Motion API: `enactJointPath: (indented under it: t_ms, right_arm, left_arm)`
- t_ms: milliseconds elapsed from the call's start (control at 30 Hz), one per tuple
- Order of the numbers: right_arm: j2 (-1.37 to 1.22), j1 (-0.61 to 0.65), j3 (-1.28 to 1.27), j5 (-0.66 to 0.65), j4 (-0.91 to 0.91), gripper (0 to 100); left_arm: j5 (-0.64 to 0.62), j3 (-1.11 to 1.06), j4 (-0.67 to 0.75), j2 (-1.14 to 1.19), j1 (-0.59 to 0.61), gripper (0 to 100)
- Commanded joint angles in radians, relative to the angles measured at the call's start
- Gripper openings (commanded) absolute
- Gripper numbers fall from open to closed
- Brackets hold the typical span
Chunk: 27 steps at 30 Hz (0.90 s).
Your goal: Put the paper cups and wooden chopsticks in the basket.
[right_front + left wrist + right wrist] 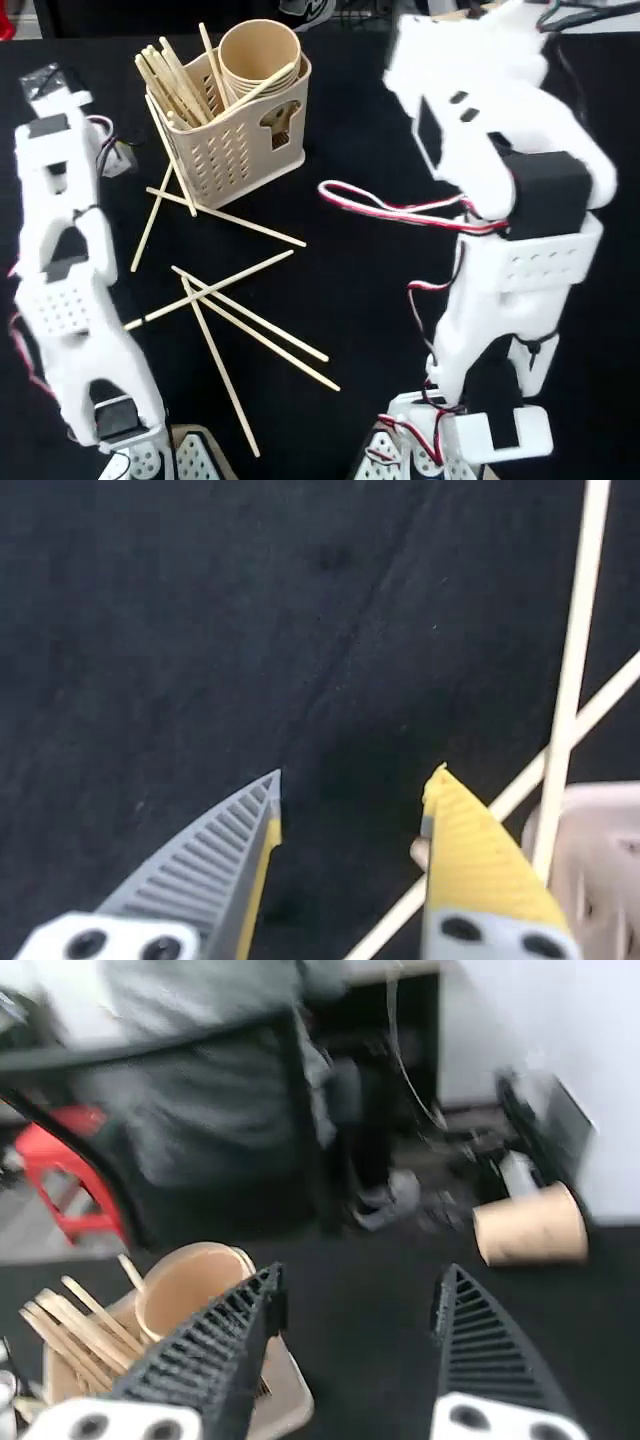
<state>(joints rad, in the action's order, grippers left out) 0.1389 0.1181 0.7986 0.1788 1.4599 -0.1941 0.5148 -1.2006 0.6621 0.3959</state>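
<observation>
A beige slotted basket (235, 150) at the back of the black table holds stacked paper cups (260, 50) and a bundle of wooden chopsticks (175, 75). Several loose chopsticks (250, 320) lie crossed on the cloth in front of it, and two (575, 660) lean by the basket's corner (600, 860). My left gripper (355, 780) hangs open and empty over bare cloth just beside that corner. My right gripper (362, 1278) is open and empty, raised high, facing the table's far edge, with the basket (285, 1390) and its cups (190, 1280) off to the left. Another paper cup (528, 1225) lies on its side near the table's far edge.
The left arm (60, 250) stretches along the table's left side and the right arm (510, 200) towers over the right side. Red and white cables (400, 205) loop out from the right arm. A dark chair (200, 1110) and red stool (60, 1160) stand beyond the table.
</observation>
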Motion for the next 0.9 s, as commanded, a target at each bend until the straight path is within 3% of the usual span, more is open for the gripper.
enactJointPath:
  t_ms: [0, 167, 267, 533, 700, 867]
  right_arm:
    - [0.021, -0.06, 0.039, -0.008, 0.072, 24.3]
    - [0.021, -0.089, 0.038, -0.014, 0.173, 24.3]
    - [0.021, -0.094, 0.038, -0.014, 0.287, 24.3]
    - [0.091, -0.117, -0.214, -0.006, 0.305, 24.3]
    - [0.3, -0.117, -0.507, -0.006, 0.299, 24.3]
    - [0.555, -0.12, -0.768, -0.014, 0.244, 24.3]
  left_arm:
    - [0.003, 0.515, -0.23, 0.255, -0.053, 23]
    - [-0.049, 0.934, -0.532, 0.489, -0.09, 23]
    - [-0.041, 1.03, -0.563, 0.572, -0.073, 23]
    - [-0.018, 0.839, -0.563, 0.466, -0.094, 23]
    - [-0.029, 0.751, -0.557, 0.416, -0.148, 18]
    - [-0.137, 0.75, -0.557, 0.454, -0.154, 14]
